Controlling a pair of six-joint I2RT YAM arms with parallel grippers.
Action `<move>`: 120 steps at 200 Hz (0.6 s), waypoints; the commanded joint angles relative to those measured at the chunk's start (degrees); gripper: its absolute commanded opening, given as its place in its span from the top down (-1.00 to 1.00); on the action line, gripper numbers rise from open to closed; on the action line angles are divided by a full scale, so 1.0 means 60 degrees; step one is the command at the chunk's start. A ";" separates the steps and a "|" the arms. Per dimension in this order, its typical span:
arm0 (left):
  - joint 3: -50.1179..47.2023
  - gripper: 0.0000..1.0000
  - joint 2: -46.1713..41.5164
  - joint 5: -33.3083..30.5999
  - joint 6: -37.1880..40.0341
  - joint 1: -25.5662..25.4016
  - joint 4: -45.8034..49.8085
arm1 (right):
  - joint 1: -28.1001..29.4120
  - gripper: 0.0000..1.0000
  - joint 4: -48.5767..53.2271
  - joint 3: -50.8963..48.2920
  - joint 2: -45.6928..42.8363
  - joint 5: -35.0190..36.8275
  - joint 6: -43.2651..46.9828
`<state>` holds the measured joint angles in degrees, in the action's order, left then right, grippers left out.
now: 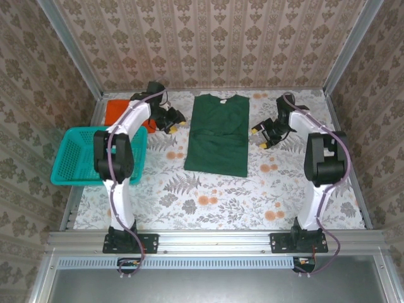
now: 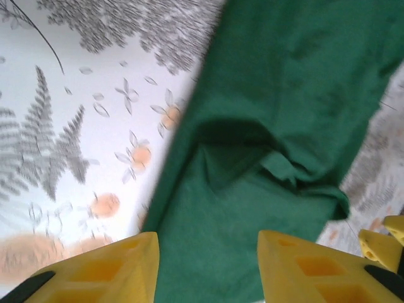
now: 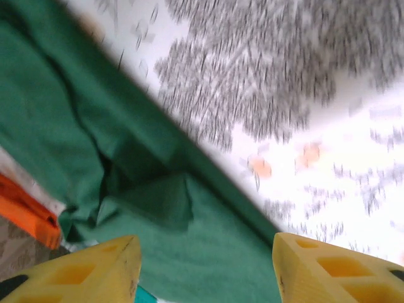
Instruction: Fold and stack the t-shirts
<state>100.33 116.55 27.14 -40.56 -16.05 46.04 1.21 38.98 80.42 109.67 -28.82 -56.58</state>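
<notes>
The dark green t-shirt lies flat in the middle of the table, collar at the back, its sleeves folded in so it forms a broad rectangle. My left gripper hovers open just off its left edge. In the left wrist view the green t-shirt shows a tucked fold, and the left gripper holds nothing. My right gripper is open beside the shirt's right edge; the right wrist view has the green t-shirt between the right gripper's spread fingers. The orange t-shirt lies folded at the back left, partly behind the left arm.
A teal mesh basket sits at the table's left edge beside the left arm. The floral tablecloth covers the table in front of the shirt. Patterned walls close in the back and both sides.
</notes>
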 commanded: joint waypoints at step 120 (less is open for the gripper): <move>-0.3659 0.47 -0.0084 0.0106 0.2621 -0.2736 -0.0174 | 0.2766 0.67 -0.3403 -0.4878 -0.1182 0.0289 0.0466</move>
<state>83.68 118.41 30.83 -28.14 -32.51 44.77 16.34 18.13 53.19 101.38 -29.54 -57.17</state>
